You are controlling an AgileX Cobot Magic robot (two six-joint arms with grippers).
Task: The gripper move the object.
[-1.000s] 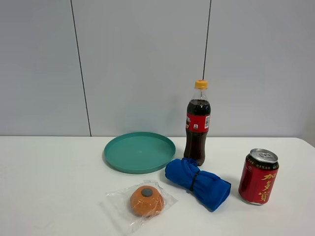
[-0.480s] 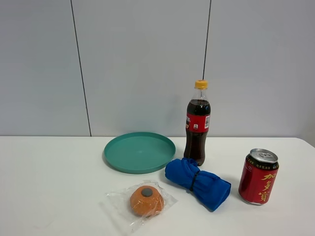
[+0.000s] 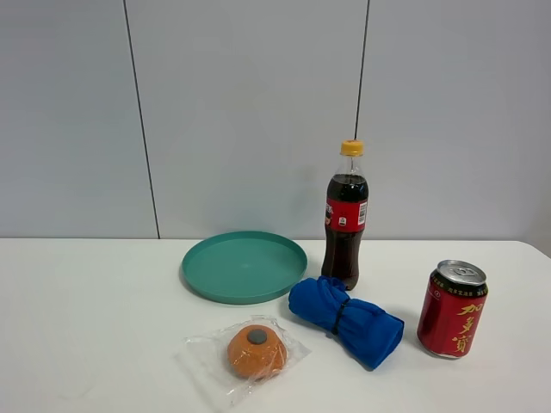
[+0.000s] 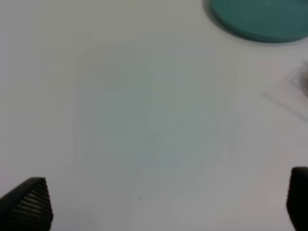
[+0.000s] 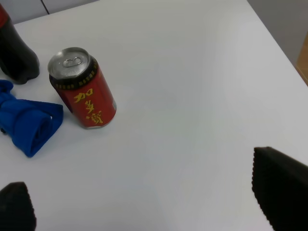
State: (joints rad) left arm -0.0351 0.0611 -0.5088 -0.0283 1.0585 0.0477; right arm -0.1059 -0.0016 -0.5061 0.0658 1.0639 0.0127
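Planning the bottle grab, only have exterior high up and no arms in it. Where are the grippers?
Observer: Right gripper is open over bare table, nothing between its fingertips.
Operator: What's nearest it?
Observer: The red can, standing upright; past that the blue cloth roll and the cola bottle.
Operator: Left one?
Observer: Left gripper is open too, over bare table, with the green plate ahead.

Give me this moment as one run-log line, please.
phase: pre-grasp | cola bottle: upright beside green plate, untouched | left gripper: open over bare table | right gripper: open, short of red can
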